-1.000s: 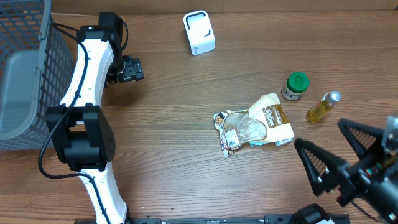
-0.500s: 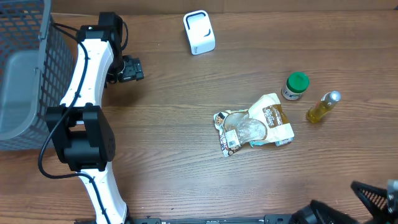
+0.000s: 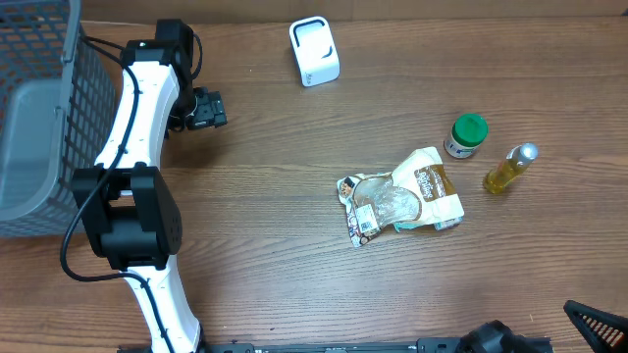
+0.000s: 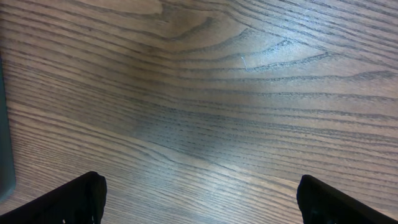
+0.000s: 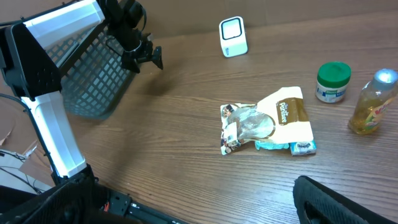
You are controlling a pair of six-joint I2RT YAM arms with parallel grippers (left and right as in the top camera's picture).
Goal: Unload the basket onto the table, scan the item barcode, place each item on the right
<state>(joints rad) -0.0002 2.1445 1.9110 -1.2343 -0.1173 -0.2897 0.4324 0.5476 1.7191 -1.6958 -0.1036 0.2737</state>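
The right gripper [image 5: 193, 205] stands with its jaws wide apart and empty, pulled back high at the near edge of the table [image 3: 294, 245], well short of the snack packet [image 3: 400, 199]; only one finger tip shows in the overhead view. The left gripper [image 4: 199, 199] is likewise spread open over bare wood, holding nothing, far to the left of the packet and close to the wire basket [image 3: 39, 108]. The packet lies flat near the middle of the table, a white label on its left end that may be the barcode — too small to confirm. The white scanner [image 3: 314, 51] stands beyond the packet, toward the far edge and well apart from it. A green-lidded jar [image 3: 467, 135] and a small bottle [image 3: 509, 169] stand just right of the packet. Risks, in my judgement: the packet is thin, crinkled and flat on the wood, so a pinch from above could slide off or catch only a corner; an approach from the right could knock the bottle over — it is slender and nearest that side; and if the label ends up facing away from the scanner or folded, the scan would fail.
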